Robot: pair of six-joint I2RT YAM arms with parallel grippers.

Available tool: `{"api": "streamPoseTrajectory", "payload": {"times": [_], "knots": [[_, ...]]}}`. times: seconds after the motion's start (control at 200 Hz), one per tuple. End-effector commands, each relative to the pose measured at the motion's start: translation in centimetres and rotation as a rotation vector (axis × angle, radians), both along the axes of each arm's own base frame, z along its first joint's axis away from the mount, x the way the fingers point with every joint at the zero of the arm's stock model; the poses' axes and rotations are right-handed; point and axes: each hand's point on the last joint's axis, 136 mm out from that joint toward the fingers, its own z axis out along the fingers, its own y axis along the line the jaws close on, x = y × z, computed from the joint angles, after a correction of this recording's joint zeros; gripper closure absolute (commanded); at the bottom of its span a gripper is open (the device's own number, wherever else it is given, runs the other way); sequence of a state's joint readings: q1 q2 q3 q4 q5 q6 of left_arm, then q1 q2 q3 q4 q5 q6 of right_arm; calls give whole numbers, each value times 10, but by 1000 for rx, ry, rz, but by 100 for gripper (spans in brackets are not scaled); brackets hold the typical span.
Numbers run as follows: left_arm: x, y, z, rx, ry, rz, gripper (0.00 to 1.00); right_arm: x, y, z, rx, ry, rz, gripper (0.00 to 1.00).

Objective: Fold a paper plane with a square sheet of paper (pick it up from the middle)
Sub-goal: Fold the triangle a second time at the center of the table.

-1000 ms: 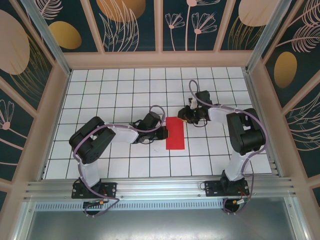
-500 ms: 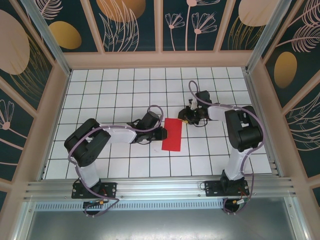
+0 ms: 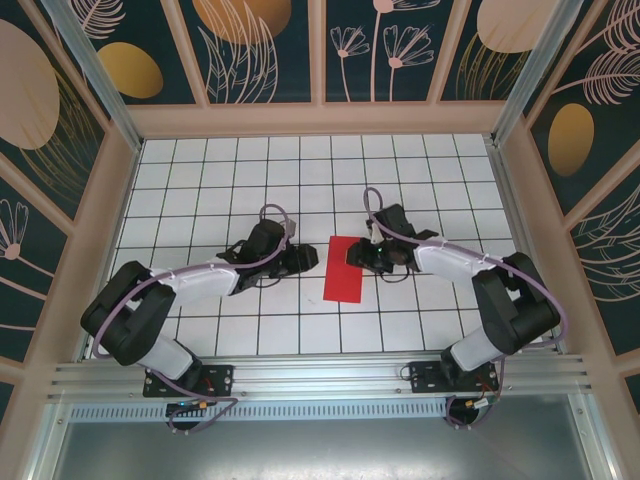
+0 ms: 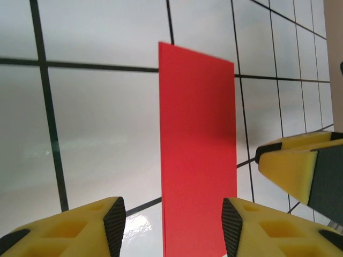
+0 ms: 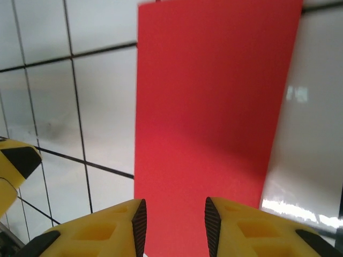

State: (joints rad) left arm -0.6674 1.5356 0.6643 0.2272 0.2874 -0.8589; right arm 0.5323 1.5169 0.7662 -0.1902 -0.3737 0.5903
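**Left arm** [image 3: 190,282]: it is seen reaching across the white gridded tabletop [image 3: 200,160] toward the red sheet of paper [image 3: 345,268].

**Left tool** [image 3: 310,262]: it is stationed just beside the sheet's left long edge, with no contact seen from above. In the left wrist view its yellow fingers [image 4: 75,227] are spread wide. The near end of the sheet is seen between them, lying flat below. Nothing is pinched.

**Red sheet of paper:** it is presented as a narrow rectangle, plain and unmarked, lying flat on the tabletop between the two tools. Its long axis runs away from the arm bases and leans slightly to the right at the far end. Whether it is one layer or folded double cannot be told from these views.

**Right tool** [image 3: 352,256]: it is placed at the sheet's right long edge, toward the far end, and overlaps that edge in the overhead view. In the right wrist view its yellow fingers [image 5: 252,230] are parted by a modest gap. The red surface is seen through that gap, and no paper is held between the pads. Contact between the fingertips and the sheet cannot be confirmed.

**Right arm** [image 3: 460,262]: it is extended leftward toward the sheet. One finger of each tool is visible at the edge of the other's wrist view, so the two tools stand near each other across the sheet.
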Motion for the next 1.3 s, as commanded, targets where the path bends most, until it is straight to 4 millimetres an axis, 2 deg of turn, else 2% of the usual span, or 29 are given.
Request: {"api": "streamPoseTrajectory", "payload": {"times": [0.0, 0.21, 0.59, 0.926, 1.291], "knots": [[0, -17, 13, -113, -1, -34, 46, -2, -10, -4, -23, 9, -89, 62], [-2, -20, -1, -119, 39, -42, 46, -6, -5, 1, 23, 7, -79, 59], [-5, -20, -15, -105, 79, -47, 46, -8, -4, -19, -4, 49, -62, 59], [-7, -23, -19, -96, 102, -74, 45, -16, -12, -39, -4, 87, -66, 59], [-10, -32, -23, -103, 134, -117, 43, -18, -17, -38, 59, 92, -66, 60]]}}
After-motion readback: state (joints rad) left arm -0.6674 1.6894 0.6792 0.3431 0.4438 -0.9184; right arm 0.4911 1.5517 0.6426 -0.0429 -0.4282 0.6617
